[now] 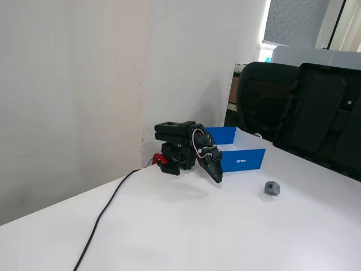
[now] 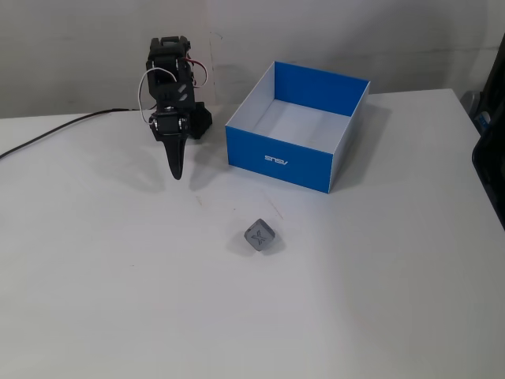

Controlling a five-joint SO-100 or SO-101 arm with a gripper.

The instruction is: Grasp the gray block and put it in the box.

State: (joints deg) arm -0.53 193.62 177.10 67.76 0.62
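Nearest the camera in a fixed view, the gray block sits alone on the white table, one flat face turned up with a faint mark on it. It lies well apart from the arm and a little in front of the box, touching neither.

Behind it stands the box, an open blue tray with a white inside and small white lettering on its near wall; nothing shows inside it.

To the left of the box in this view the black arm is folded low, its gripper pointing down toward the table with the fingers drawn together to a narrow point, holding nothing.

A black cable runs off left from the arm's base. In the other fixed view, black chairs stand beyond the table's far edge.
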